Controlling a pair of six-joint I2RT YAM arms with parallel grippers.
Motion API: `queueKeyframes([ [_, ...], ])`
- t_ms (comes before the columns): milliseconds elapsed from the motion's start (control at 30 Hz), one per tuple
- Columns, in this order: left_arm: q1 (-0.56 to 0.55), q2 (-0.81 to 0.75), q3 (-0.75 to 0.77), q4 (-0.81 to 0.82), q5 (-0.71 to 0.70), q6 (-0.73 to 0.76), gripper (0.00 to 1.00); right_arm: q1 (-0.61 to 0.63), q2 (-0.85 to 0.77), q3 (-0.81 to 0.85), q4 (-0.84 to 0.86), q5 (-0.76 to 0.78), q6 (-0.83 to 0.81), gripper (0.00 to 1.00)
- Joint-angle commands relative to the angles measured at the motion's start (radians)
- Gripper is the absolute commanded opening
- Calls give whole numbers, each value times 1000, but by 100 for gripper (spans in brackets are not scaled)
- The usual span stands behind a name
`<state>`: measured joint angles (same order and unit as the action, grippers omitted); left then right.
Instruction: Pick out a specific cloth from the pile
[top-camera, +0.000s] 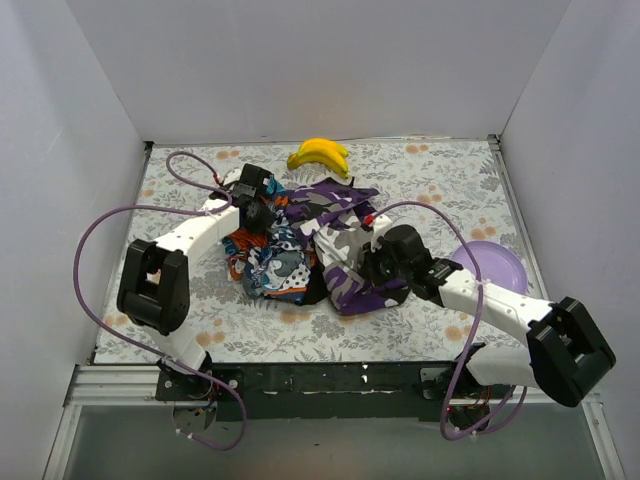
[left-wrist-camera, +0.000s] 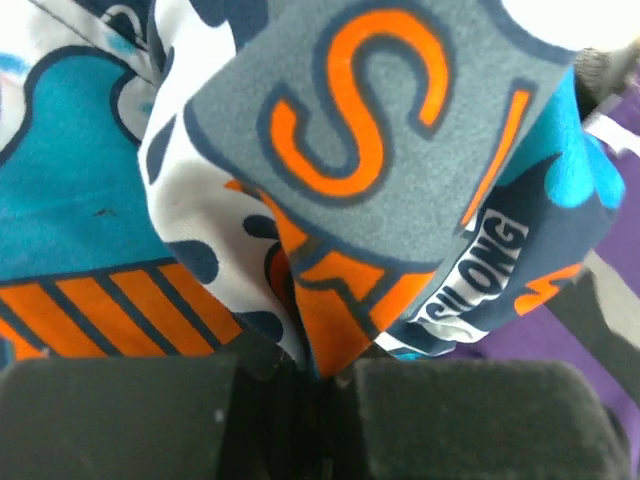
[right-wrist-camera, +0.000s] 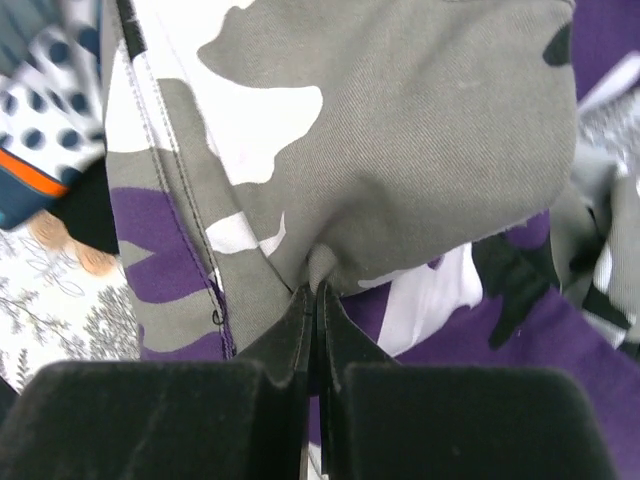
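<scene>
Clamped tight, the left hand (left-wrist-camera: 310, 378) pinches orange print cloth (left-wrist-camera: 370, 130), the right hand (right-wrist-camera: 315, 335) camouflage cloth (right-wrist-camera: 420, 150) (probably to peel them off the black cloth (right-wrist-camera: 88, 208)).

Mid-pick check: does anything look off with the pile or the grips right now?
Yes: both arms have gripped the wrong cloths. The left jaws are shut on the orange-blue print and the right jaws on the camouflage. The black cloth lies ungripped between them.

Soft matt pile (top-camera: 318, 262) — camouflage piece (right-wrist-camera: 420, 150) twill-woven, patterned cloth (left-wrist-camera: 380, 200) perhaps fleecy
</scene>
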<state>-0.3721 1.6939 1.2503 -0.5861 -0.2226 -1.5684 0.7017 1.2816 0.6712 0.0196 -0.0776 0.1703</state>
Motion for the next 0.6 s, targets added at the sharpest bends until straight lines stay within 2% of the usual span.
queueKeyframes([
  [0,16,-54,28,-144,-191,-41,0,-4,-97,-100,-158,125,72,1],
  [133,105,-184,-60,-230,-273,-76,0,-34,-139,-134,-242,162,127,1],
  [233,264,-334,-144,-256,-310,-53,0,-62,-157,-153,-263,203,150,1],
  [367,411,-476,-207,-253,-264,30,0,-74,-179,-145,-247,155,123,1],
  [433,426,-517,-232,-239,-181,80,0,-73,-192,-133,-233,115,100,11],
  [467,426,-530,-247,-200,-135,99,0,-73,-199,-118,-224,43,80,17],
  [500,426,-543,-273,-176,-94,113,0,-71,-203,-104,-218,30,65,28],
  [567,424,-579,-298,-118,35,143,0,-71,-222,-84,-219,6,51,37],
])
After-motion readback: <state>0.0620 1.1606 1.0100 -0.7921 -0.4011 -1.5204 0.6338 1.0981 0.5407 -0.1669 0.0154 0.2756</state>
